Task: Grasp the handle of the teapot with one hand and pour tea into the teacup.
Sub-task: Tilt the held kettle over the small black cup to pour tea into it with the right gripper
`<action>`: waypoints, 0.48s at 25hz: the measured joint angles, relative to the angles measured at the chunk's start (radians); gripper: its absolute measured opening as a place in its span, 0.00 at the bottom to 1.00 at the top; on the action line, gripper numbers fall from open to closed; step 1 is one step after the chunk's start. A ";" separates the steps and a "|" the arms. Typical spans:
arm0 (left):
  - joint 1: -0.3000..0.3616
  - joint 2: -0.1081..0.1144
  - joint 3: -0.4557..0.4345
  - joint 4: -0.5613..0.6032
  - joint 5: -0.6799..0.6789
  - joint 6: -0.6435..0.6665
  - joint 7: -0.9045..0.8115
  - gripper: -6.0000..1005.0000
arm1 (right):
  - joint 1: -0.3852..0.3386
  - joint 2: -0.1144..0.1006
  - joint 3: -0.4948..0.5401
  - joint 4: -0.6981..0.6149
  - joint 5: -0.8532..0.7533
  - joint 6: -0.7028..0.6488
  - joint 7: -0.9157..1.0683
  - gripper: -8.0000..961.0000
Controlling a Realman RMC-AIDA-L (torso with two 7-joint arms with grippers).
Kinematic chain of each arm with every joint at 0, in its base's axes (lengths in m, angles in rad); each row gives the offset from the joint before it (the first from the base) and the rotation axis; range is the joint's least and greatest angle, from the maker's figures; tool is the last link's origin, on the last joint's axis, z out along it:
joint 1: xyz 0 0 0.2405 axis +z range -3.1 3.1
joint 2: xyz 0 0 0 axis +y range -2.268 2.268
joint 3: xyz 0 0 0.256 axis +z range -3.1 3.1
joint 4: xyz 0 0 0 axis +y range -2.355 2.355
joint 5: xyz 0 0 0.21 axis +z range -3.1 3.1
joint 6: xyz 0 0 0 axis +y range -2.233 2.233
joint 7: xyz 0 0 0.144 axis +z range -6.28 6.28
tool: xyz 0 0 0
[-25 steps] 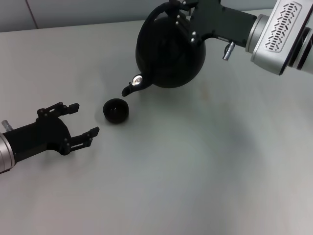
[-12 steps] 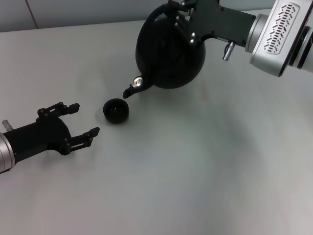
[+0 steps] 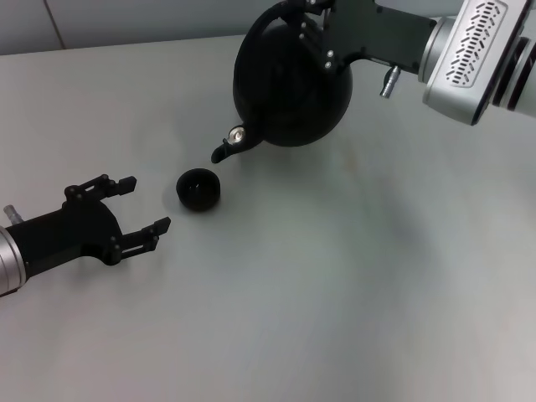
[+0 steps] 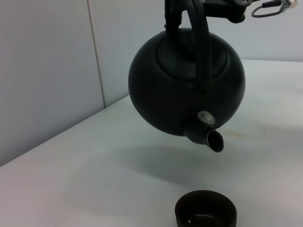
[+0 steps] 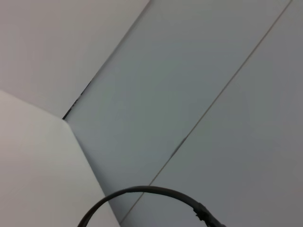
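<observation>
Right tool (image 3: pixel 314 17) clamped on the handle (image 4: pixel 199 42) of the teapot (image 3: pixel 289 84), pot hanging in the air toward the far edge of the worktop (image 3: pixel 352 285), tilted, spout (image 3: pixel 222 153) low but a little short of the teacup (image 3: pixel 198 188) standing on the worktop toward the left edge. To pour well: bring the spout directly over the cup mouth first, then tip slowly and keep low, because such a small cup overflows easily. Left tool (image 3: pixel 138 205) resting near the left edge, fingers apart, beside the cup and not touching.
</observation>
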 joint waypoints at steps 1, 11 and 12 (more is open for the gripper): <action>0.000 0.000 0.000 0.000 0.000 0.000 0.000 0.80 | -0.001 0.000 -0.010 -0.004 0.001 0.007 0.000 0.10; -0.001 -0.002 0.000 -0.006 0.000 0.000 0.000 0.80 | -0.007 0.001 -0.091 -0.029 0.040 0.046 0.002 0.10; -0.002 -0.002 0.000 -0.008 0.000 0.000 0.000 0.80 | -0.007 0.001 -0.096 -0.033 0.040 0.047 0.004 0.10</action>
